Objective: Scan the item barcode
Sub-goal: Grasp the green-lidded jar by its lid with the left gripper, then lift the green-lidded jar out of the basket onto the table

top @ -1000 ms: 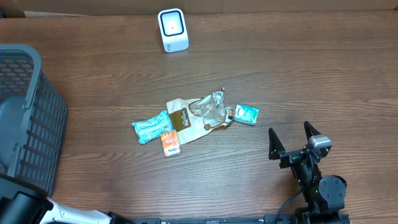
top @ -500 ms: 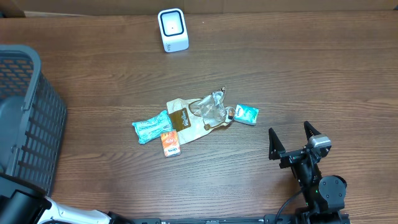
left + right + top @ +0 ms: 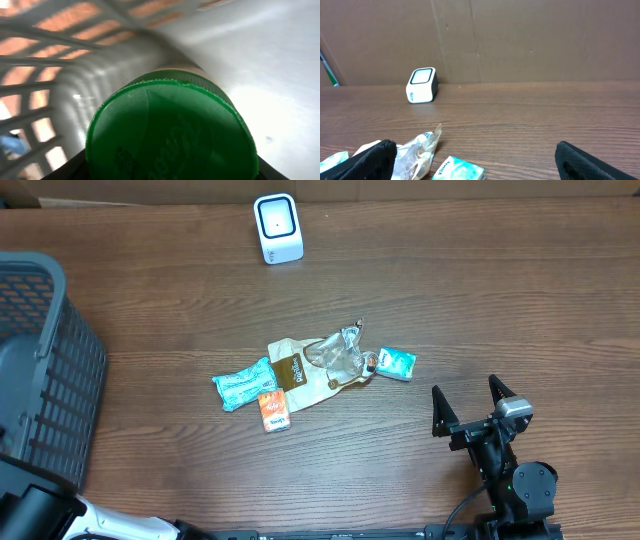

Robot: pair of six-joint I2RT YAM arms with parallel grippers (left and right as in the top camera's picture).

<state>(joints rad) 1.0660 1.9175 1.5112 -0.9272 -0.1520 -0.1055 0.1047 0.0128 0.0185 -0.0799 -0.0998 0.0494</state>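
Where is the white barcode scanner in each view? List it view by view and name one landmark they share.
Overhead: the white barcode scanner stands near the top edge, left of centre.
Left wrist: not in it; a green lid fills the view.
Right wrist: left of centre, at mid-height.
Shared landmark: the teal tissue pack, in overhead and right wrist only.
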